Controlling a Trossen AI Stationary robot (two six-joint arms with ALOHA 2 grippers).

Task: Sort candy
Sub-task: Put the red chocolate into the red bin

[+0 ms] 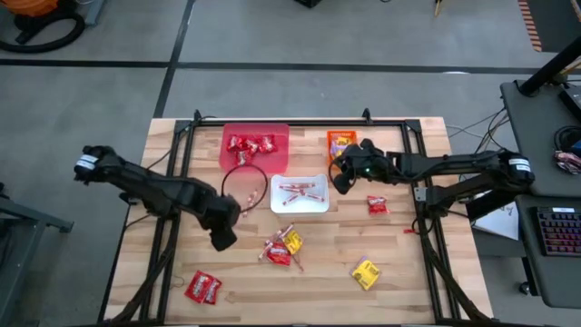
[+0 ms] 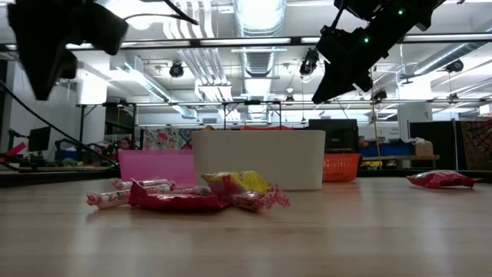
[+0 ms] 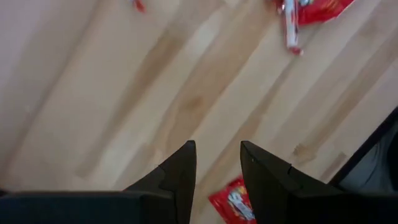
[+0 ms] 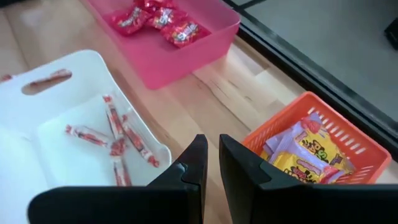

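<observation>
Candy lies loose on the wooden table: a heap of red packets, sticks and a yellow packet (image 1: 283,247), two red packets (image 1: 202,287) near the front left, a yellow packet (image 1: 366,273) and a red packet (image 1: 378,205). My left gripper (image 3: 217,146) hangs open above bare table left of the heap, pointing steeply down, nothing between its fingers; a red packet (image 3: 233,205) shows below it. My right gripper (image 4: 211,140) hovers shut and bare over the gap between the white bin (image 4: 81,124) and the orange bin (image 4: 311,149).
The pink-red bin (image 1: 254,145) with red packets stands at the far edge, the white bin (image 1: 300,193) with sticks in front of it, and the orange bin (image 1: 342,143) with yellow packets to their right. A black frame (image 1: 418,182) rims the table.
</observation>
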